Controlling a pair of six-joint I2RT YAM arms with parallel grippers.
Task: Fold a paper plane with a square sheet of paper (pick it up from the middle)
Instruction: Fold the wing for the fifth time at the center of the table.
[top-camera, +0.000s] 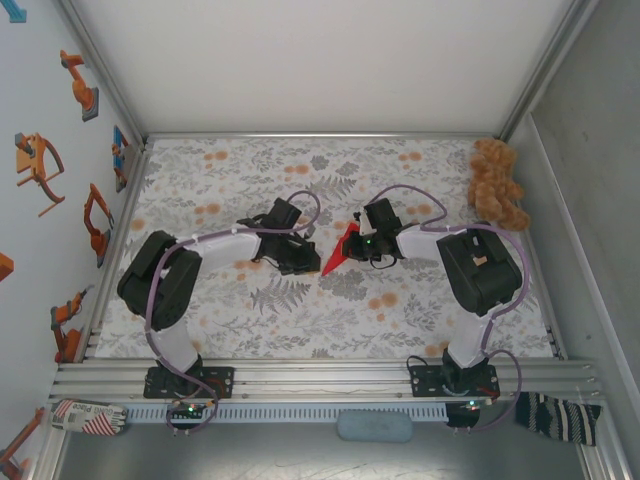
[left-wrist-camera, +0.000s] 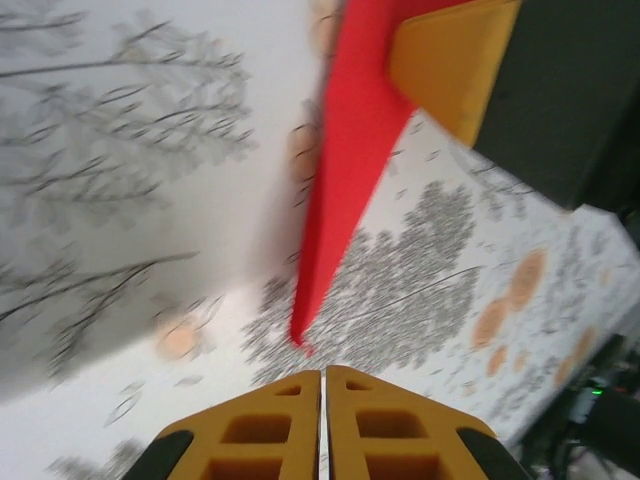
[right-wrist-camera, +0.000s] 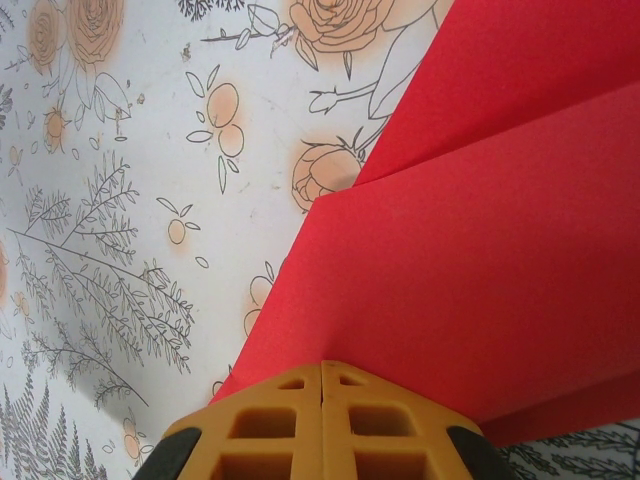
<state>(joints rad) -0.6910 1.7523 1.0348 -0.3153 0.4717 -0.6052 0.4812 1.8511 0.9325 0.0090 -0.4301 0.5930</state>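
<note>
Red folded paper dart (top-camera: 339, 253) is being held mid-frame by the clenched right gripper (top-camera: 361, 244), long axis running lower-left; tip lying just beside the left gripper (top-camera: 308, 263), nearly closed and empty.

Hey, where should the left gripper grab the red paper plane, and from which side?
Probably the tapering stretch just behind the sharp tip of the paper plane, coming from where the left gripper is. The right gripper is shut on the wide end, so only the narrow end, pointing at the left gripper, is free. Its jaws are nearly shut and must open wider first.
</note>
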